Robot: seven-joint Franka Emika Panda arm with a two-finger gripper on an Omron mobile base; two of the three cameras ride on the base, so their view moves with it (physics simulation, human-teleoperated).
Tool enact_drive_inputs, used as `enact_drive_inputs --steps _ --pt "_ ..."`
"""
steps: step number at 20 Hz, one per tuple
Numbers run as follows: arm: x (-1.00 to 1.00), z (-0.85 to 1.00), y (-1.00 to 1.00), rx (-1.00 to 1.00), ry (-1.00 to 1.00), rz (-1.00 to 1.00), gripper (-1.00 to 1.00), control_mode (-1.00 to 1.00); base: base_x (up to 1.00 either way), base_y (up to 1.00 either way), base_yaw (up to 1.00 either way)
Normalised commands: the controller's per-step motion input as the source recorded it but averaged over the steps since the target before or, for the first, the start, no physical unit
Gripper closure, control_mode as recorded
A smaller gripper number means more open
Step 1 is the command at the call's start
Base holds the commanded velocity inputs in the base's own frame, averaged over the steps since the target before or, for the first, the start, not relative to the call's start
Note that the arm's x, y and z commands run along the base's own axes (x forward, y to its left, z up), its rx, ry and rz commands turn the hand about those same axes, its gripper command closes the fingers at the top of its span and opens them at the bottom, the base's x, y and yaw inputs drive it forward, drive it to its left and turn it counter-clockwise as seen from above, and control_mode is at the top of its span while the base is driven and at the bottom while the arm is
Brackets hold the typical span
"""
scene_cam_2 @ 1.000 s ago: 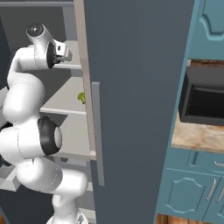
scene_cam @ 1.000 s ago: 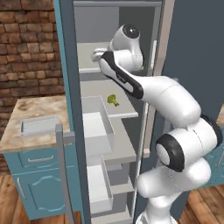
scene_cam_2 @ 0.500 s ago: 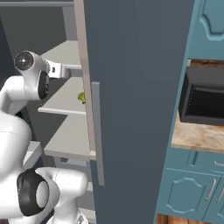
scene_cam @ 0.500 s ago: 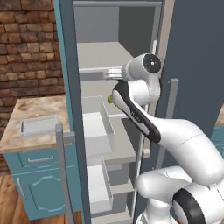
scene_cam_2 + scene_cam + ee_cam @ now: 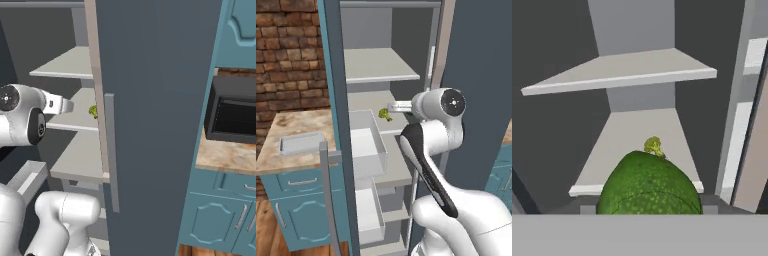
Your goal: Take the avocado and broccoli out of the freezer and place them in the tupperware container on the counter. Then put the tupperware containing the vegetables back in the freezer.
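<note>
From the hand view we see the avocado [image 5: 649, 185] large and close at the bottom, with the broccoli [image 5: 654, 146] beyond it on a freezer [image 5: 632, 35] shelf. Our left base view adds the tupperware container [image 5: 301, 143] on the worktop [image 5: 286, 125], left of the freezer. The arm rises, then bends level toward the freezer, the tool [image 5: 392, 106] just beside the broccoli. The tool grips the avocado.
</note>
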Motion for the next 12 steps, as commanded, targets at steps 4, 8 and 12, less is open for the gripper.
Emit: enact_drive_inputs --steps 4,8,12 --pt "-0.75 0.0 -0.12 0.0 0.13 -0.09 1.0 -1.0 0.0 0.0 0.0" --pt "-0.34 0.0 -0.06 0.0 0.24 -0.08 1.0 -1.0 0.0 0.0 0.0" --pt "-0.21 -0.04 -0.13 0.0 0.21 -0.04 1.0 -1.0 0.0 0.0 0.0"
